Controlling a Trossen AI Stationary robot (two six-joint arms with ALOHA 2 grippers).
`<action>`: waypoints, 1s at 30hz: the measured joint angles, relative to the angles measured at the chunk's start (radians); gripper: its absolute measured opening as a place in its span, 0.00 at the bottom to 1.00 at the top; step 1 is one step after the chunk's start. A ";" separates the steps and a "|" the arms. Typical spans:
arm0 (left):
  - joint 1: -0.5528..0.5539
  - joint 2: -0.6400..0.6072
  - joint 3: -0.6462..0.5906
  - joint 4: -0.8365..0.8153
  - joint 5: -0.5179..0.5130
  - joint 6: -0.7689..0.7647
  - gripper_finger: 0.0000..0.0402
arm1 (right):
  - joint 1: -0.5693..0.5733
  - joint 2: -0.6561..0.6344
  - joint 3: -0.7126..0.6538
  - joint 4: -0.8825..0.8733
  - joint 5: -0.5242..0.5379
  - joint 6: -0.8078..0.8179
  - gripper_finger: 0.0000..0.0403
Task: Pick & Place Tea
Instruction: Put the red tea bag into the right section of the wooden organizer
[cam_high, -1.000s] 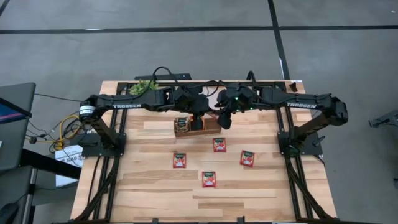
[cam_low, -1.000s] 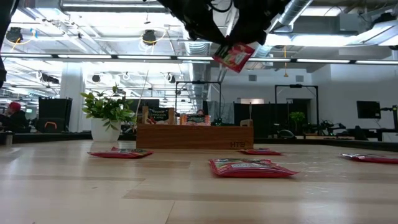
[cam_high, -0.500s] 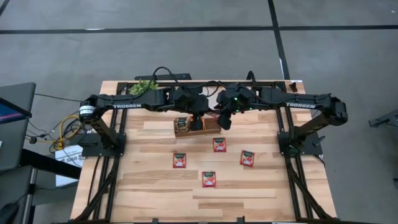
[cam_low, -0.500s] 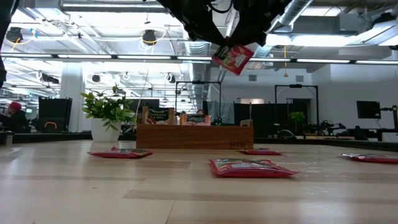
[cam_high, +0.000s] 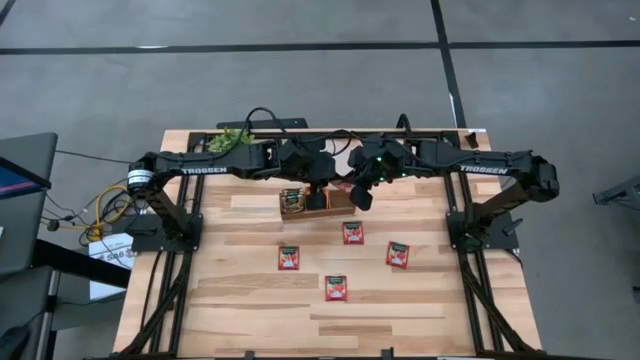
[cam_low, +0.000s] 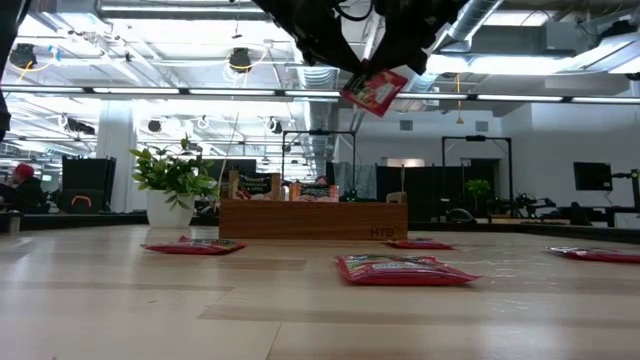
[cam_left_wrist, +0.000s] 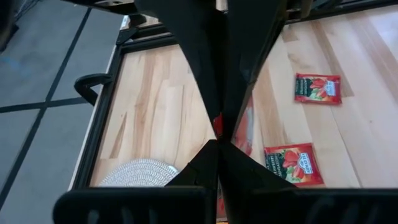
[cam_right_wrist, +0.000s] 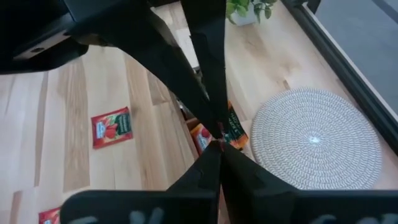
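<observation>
One red tea sachet (cam_low: 375, 90) hangs tilted, high above the wooden tray (cam_low: 312, 220). My left gripper (cam_high: 320, 192) and my right gripper (cam_high: 358, 196) meet over the tray, both shut on this sachet. The dark arms hide its top edge in the low view. A few sachets (cam_low: 255, 185) stand upright in the tray. Several more red sachets lie flat on the table nearer the front, among them one (cam_high: 352, 232) close to the tray and one (cam_high: 336, 288) farthest forward. My left gripper pinches the red sachet between its two fingers; in its wrist view red shows at the fingertips and more of the sachet's face just right of them. The sachet is lifted clear of the tray and the table. My right gripper has its fingers closed on the same sachet, of which a small red edge (cam_right_wrist: 219, 132) shows between the tips. Which edge of the sachet it has cannot be told. The sachet hangs tilted below the fingers.
A round white woven disc (cam_right_wrist: 314, 140) lies on the table beside the tray. A small potted plant (cam_low: 175, 175) stands at the far left. The black arm frames (cam_high: 160, 225) stand along both side edges. Bare wood (cam_high: 420, 320) lies near the front edge.
My right gripper has shut its fingers beside the left gripper. Both arms have stayed over the tray, and the red sachet has kept its place high above it.
</observation>
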 joint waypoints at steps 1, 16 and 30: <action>0.000 0.000 0.000 0.001 -0.010 -0.003 0.00 | 0.000 0.000 0.000 0.003 0.002 0.003 0.00; -0.002 -0.006 0.000 -0.001 -0.057 -0.045 0.16 | -0.003 0.000 0.000 0.023 0.007 0.031 0.00; 0.017 -0.137 0.001 -0.506 -0.222 -0.132 0.32 | 0.012 -0.007 -0.219 0.345 0.079 0.165 0.00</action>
